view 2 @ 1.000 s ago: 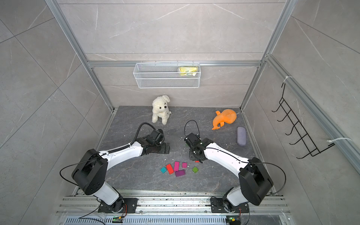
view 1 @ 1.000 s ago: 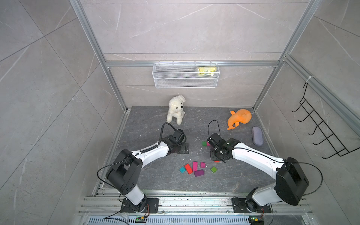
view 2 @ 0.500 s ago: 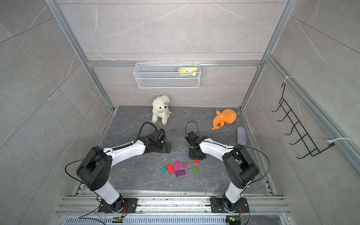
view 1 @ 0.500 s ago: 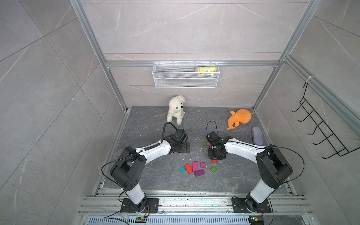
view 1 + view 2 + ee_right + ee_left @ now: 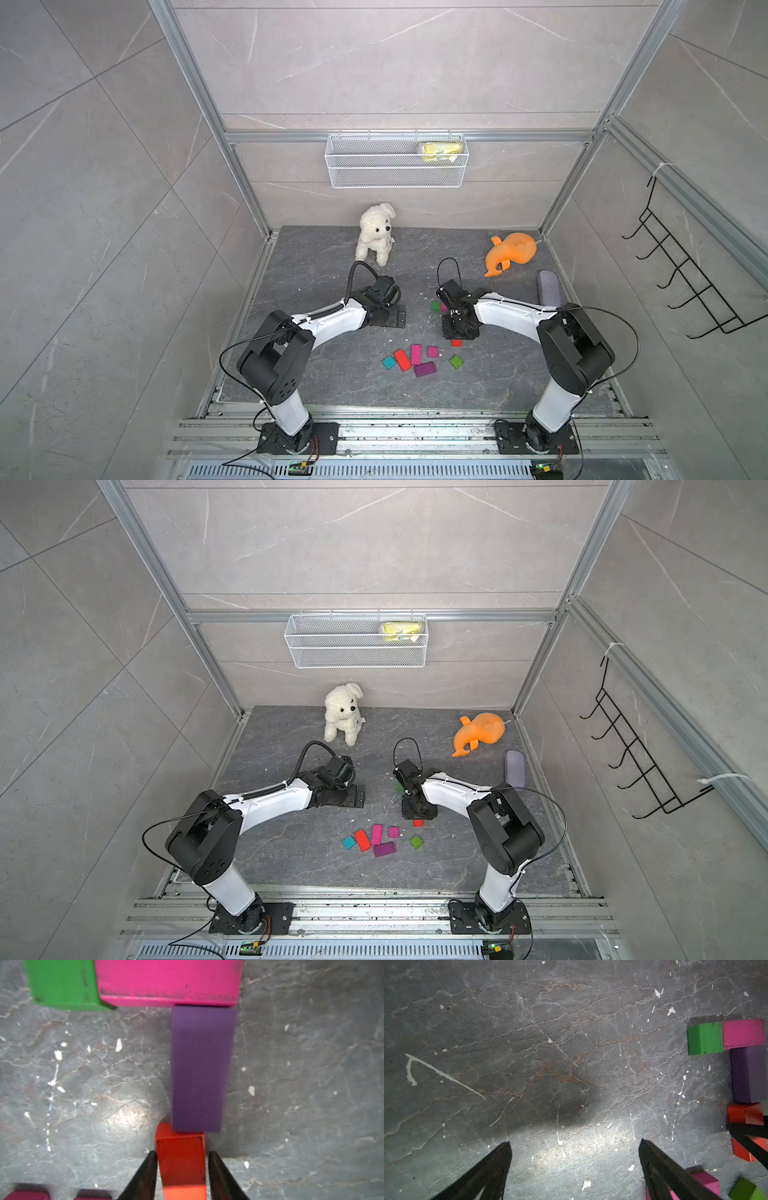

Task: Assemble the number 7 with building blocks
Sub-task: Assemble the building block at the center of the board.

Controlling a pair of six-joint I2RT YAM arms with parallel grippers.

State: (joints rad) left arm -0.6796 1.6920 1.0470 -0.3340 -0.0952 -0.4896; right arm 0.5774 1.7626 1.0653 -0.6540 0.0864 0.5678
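Observation:
The number 7 lies flat on the floor in the right wrist view: a green block (image 5: 62, 982) and a pink block (image 5: 166, 980) form the top bar. A purple block (image 5: 199, 1068) runs down as the stem. A red block (image 5: 180, 1163) sits at the stem's end, shifted slightly sideways. My right gripper (image 5: 182, 1152) straddles the red block, jaws slightly parted, with a thin gap on one side. In both top views the right gripper (image 5: 457, 330) (image 5: 419, 810) hides the stem. Several loose blocks (image 5: 416, 354) lie nearer the front. My left gripper (image 5: 575, 1142) (image 5: 392, 318) is open over bare floor.
A white plush dog (image 5: 375, 232) stands at the back, an orange toy (image 5: 511, 253) at the back right, and a grey-lilac case (image 5: 549, 287) by the right wall. A wire basket (image 5: 395, 166) hangs on the back wall.
The right gripper's jaws have parted from the red block they were shut on. The right arm's elbow swung inward. The left arm has barely moved.

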